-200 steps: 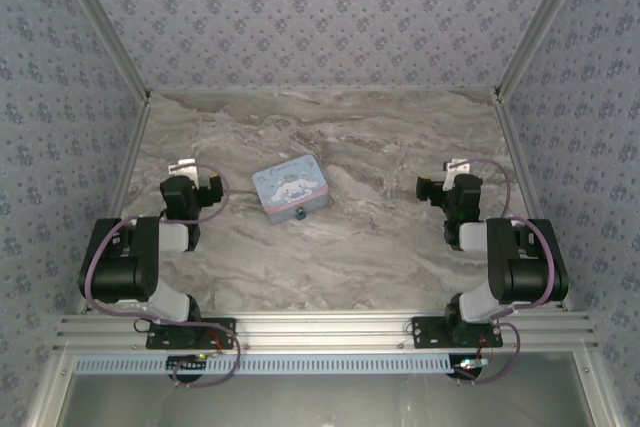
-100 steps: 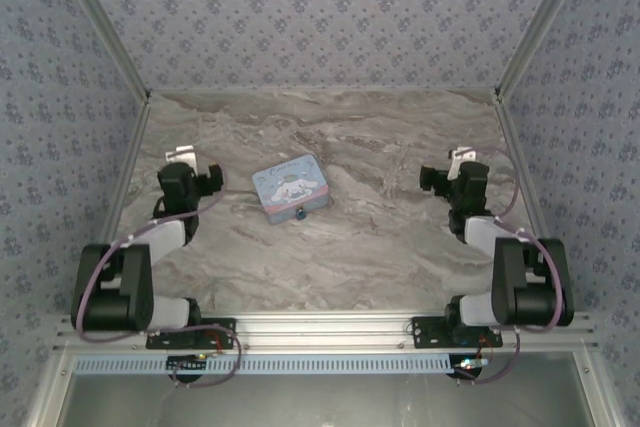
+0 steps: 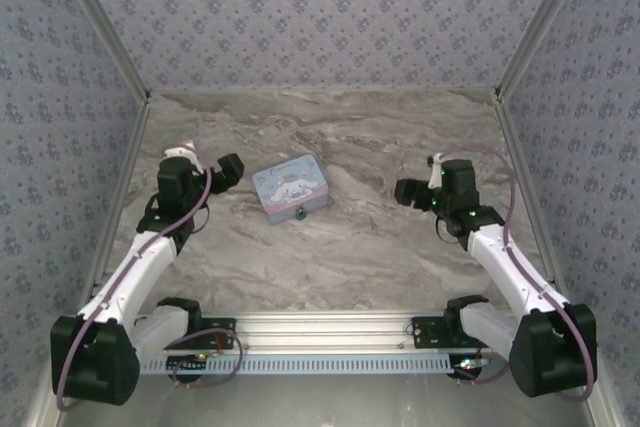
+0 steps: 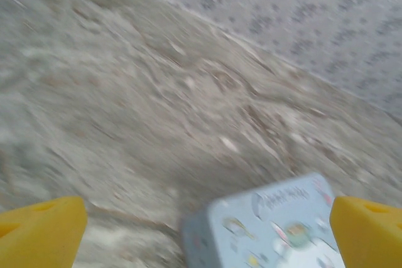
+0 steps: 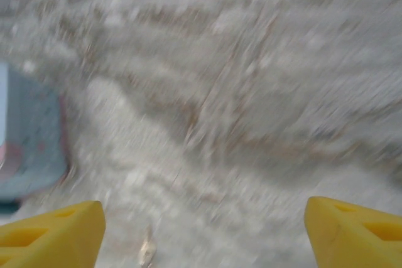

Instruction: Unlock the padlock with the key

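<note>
Marble-patterned grey worktop [image 3: 350, 247] carries a light-blue cartoon-printed rectangular tin [image 3: 291, 188] near its middle. A tiny teal-blue padlock [image 3: 299, 214] sits right against the tin's near side. It is too small for me to tell whether it is clasped to the tin or only resting beside it.

The left fingers [image 4: 41, 227], tipped in yellow foam, stand as wide apart as they go and hold nothing. They hang just left of the tin, and the tin's lid shows at the lower right of the wrist view. The right fingers [image 5: 50, 230] are also spread wide with nothing between them but bare worktop. They are well apart from the tin on its right, and a corner of it is at the left edge of their view. Both wrist pictures are blurred.

I judge this to be the opening approach, with nothing gripped and the lock untouched. The key is too small or blurred for me to place. The next move calls for one hand to steady the padlock or tin while the other finds and picks up the key, both of them fiddly, tiny targets.
</note>
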Motion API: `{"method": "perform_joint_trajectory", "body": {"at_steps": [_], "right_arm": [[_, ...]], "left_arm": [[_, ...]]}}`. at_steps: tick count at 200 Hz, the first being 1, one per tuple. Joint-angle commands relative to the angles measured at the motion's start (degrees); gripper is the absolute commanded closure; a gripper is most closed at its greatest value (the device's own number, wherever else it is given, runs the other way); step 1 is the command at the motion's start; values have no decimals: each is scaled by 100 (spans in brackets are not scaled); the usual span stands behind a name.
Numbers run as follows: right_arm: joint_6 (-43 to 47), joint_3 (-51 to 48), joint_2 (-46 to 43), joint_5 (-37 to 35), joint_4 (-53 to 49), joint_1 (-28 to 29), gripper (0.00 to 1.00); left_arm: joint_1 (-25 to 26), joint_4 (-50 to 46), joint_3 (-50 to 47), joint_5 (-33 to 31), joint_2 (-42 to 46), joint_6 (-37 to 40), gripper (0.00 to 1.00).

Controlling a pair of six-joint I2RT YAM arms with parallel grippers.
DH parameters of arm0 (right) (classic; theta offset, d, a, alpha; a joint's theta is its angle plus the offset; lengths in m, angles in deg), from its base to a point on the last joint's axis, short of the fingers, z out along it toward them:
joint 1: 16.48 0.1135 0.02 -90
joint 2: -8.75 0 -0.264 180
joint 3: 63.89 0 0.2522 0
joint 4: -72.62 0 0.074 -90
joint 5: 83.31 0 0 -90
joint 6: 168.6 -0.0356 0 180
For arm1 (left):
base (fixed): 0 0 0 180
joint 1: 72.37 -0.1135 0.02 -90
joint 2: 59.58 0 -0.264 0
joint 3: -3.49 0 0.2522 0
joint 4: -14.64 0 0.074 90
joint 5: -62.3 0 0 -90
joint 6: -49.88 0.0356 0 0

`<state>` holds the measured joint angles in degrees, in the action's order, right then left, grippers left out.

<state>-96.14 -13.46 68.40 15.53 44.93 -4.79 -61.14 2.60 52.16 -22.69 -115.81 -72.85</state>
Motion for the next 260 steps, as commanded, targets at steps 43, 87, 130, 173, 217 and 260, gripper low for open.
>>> {"method": "perform_joint_trajectory", "body": {"at_steps": [43,87,130,173,217,260], "right_arm": [[-1005,-14,1089,748,-756,783,35],[-1140,466,2013,769,-722,1015,49],[-1295,751,2573,627,-738,1174,57],[-1449,809,2778,539,-690,1203,61],[-1489,920,2973,542,-672,1226,64],[-1515,1044,3163,550,-660,1262,68]], "left_arm": [[932,318,-449,126,352,-847,1],[1058,443,-436,114,287,-829,1],[1075,400,-468,53,381,-796,1],[1075,336,-496,-44,470,-760,0],[1075,329,-521,-88,499,-747,1],[1075,312,-556,-150,566,-758,0]]}}
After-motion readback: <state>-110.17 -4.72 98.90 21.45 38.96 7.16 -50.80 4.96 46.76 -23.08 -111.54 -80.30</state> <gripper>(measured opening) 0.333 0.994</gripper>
